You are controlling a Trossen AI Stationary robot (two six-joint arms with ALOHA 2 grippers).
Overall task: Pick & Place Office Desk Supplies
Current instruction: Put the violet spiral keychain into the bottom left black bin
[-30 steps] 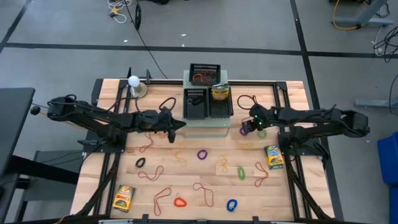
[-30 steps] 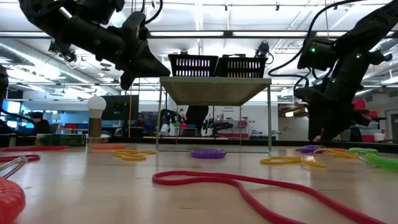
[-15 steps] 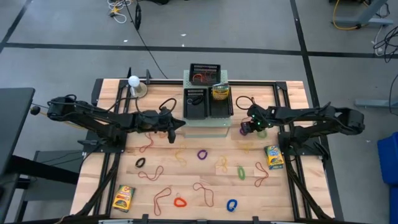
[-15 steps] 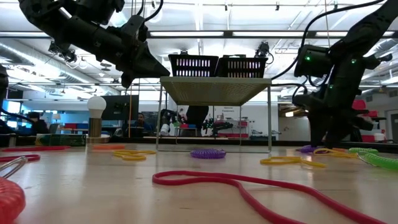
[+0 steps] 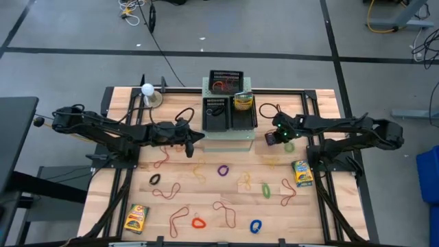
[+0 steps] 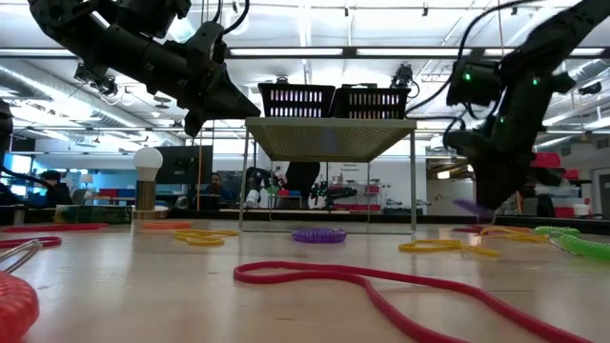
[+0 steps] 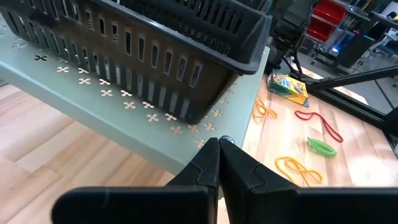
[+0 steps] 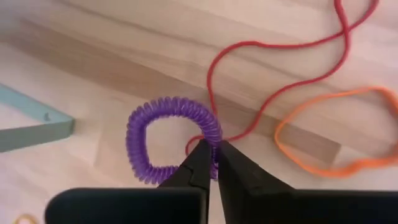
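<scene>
Grip looks good on this one: the right gripper is pinched shut on the rim of a purple coiled loop, and in the low view the loop hangs just clear of the bench under the gripper, near the right end of the pale-green perforated box. Right under it a red rubber band and an orange rubber band lie on the wood, and the red one runs right up to the pinch point, so I can't tell if it's snagged too.

So my take for doing this step well: lift slow and straight up, check only 1 thing comes along, then carry it over to a black mesh tray on top of the box and drop it from low so the springy coil doesn't bounce out.

Left gripper is closed on nothing, parked by the box's left end next to another tray.

Further out on the bench: a crayon box, a green loop and loads more bands waiting.
</scene>
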